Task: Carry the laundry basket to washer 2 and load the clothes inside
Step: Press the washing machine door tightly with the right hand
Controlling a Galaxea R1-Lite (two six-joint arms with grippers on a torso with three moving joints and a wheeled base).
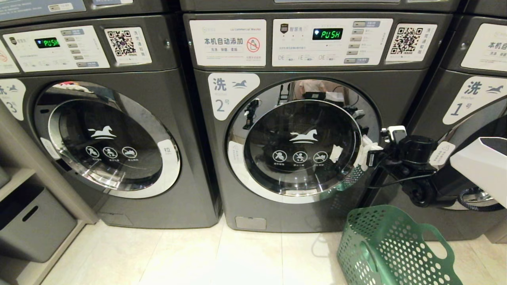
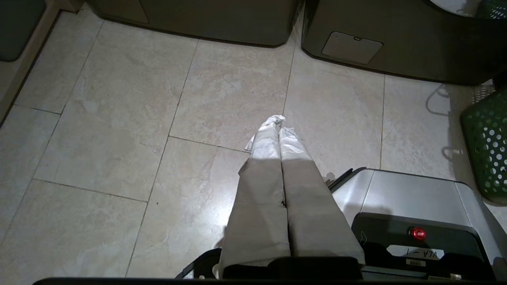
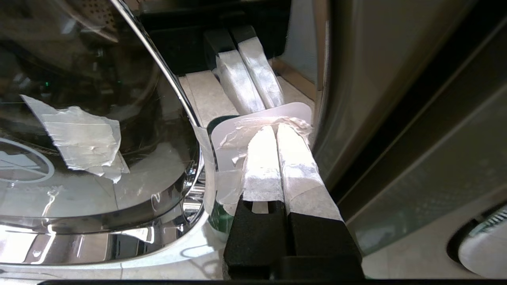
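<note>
Washer 2 stands in the middle, its round chrome-rimmed door closed. My right gripper is shut, its taped tips at the door's right rim. In the right wrist view the right gripper rests against a white pull tab beside the glass. The green laundry basket sits tilted on the floor below that arm. The clothes are hidden from view. My left gripper is shut and empty, pointing down at the floor tiles, with the basket off to its side.
Washer 3 stands left of washer 2 and washer 1 right, both closed. A grey bin sits on a low shelf at the far left. My own base lies to the right of the left gripper. Pale floor tiles stretch before the machines.
</note>
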